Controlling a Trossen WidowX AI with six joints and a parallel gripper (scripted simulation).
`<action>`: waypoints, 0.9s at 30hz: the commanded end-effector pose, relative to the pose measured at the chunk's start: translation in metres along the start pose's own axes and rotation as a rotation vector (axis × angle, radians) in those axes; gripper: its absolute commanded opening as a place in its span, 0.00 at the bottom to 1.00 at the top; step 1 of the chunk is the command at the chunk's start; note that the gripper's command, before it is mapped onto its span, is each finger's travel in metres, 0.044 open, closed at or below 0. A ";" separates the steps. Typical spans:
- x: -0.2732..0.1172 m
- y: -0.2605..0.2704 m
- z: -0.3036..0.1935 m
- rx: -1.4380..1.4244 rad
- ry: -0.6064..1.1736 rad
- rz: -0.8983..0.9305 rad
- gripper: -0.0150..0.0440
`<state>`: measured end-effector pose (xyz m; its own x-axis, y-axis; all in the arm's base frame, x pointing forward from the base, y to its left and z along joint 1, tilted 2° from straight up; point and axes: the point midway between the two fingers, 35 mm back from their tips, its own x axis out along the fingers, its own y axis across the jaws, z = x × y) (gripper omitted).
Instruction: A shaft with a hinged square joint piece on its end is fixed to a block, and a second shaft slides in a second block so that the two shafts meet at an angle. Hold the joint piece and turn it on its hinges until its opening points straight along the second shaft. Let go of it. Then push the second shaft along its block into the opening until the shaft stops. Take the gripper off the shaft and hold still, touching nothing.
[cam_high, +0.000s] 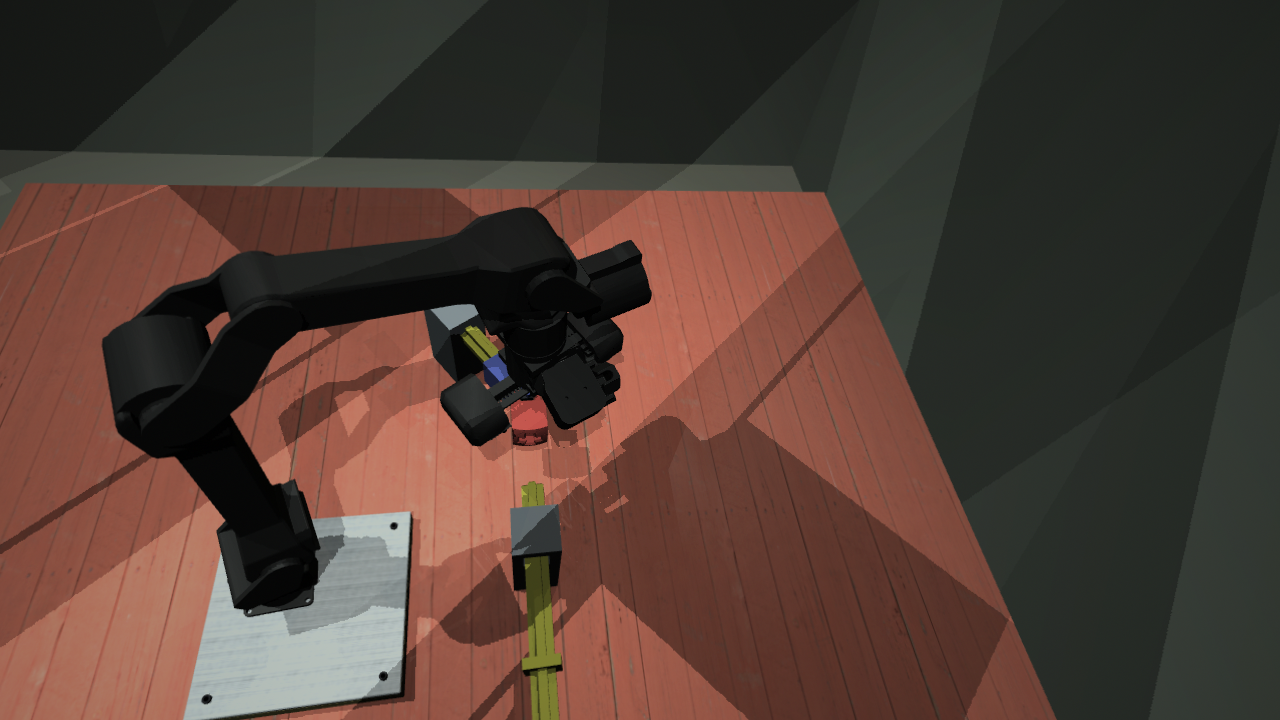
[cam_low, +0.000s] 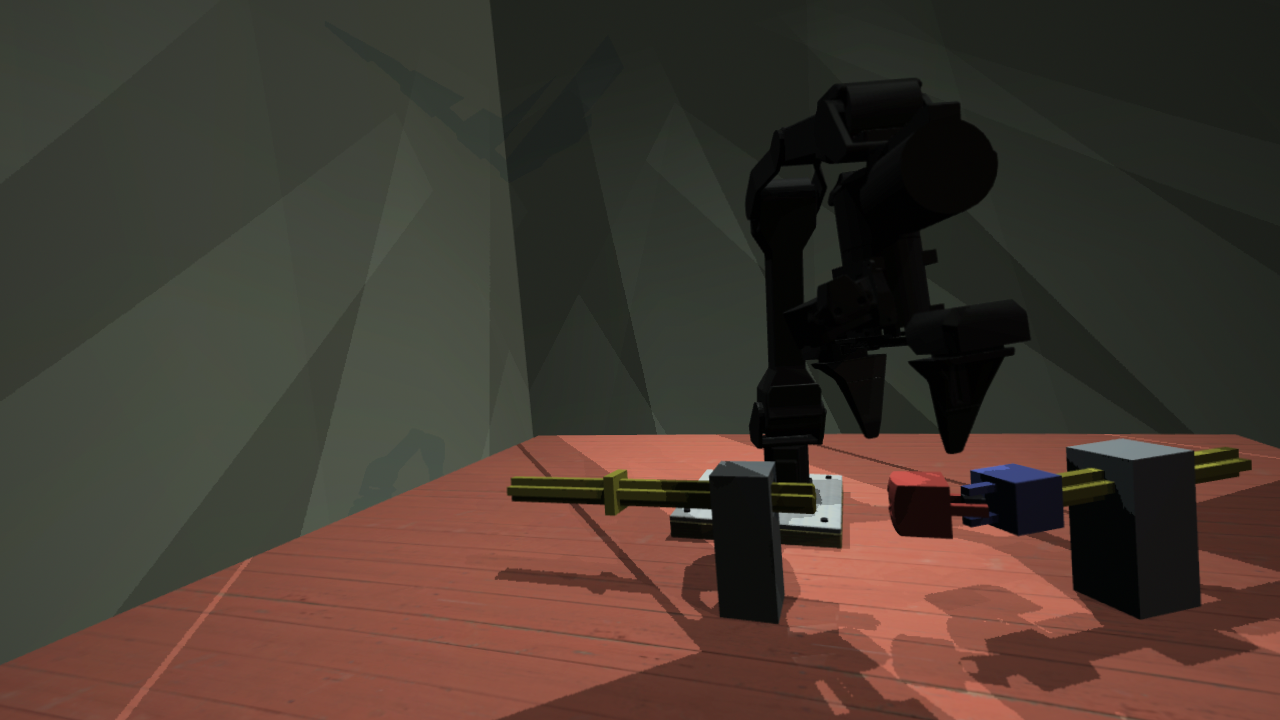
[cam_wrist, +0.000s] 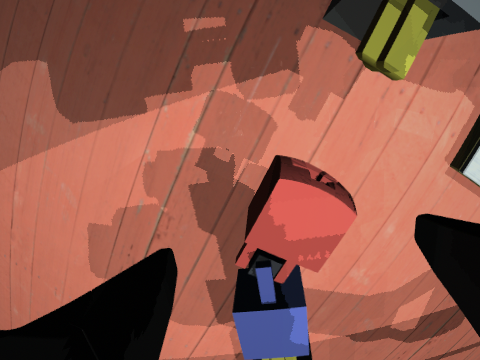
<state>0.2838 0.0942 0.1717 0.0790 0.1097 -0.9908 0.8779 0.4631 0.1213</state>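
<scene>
The red joint piece (cam_high: 529, 419) (cam_low: 919, 503) (cam_wrist: 310, 210) hangs on its hinges from the blue fork (cam_high: 494, 368) (cam_low: 1020, 501) (cam_wrist: 272, 332) at the end of the fixed yellow shaft (cam_high: 478, 342) (cam_low: 1083, 485). Its opening faces roughly toward the second yellow shaft (cam_high: 539, 617) (cam_low: 662, 494) (cam_wrist: 415, 35); exact alignment I cannot tell. A gap lies between this shaft's tip and the joint piece. The shaft runs through the second block (cam_high: 535, 528) (cam_low: 747, 546), its collar well outside. My gripper (cam_low: 913, 443) (cam_wrist: 298, 246) is open and empty, above the joint piece. Its fingertips are hidden in the top view.
The first grey block (cam_high: 454, 317) (cam_low: 1163, 528) carries the fixed shaft, partly behind the arm in the top view. The arm's metal base plate (cam_high: 358, 644) (cam_low: 827, 537) lies beside the second shaft. The collar (cam_high: 541, 663) (cam_low: 613, 493) stands out around the second shaft.
</scene>
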 end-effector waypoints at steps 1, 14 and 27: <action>-0.017 0.001 -0.001 -0.143 -0.015 0.007 1.00; -0.065 -0.002 -0.005 -0.593 -0.048 0.005 1.00; -0.072 -0.003 -0.005 -0.639 -0.042 0.007 1.00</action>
<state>0.2728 0.0903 0.2428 0.1178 0.0790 -0.9899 0.4042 0.9067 0.1204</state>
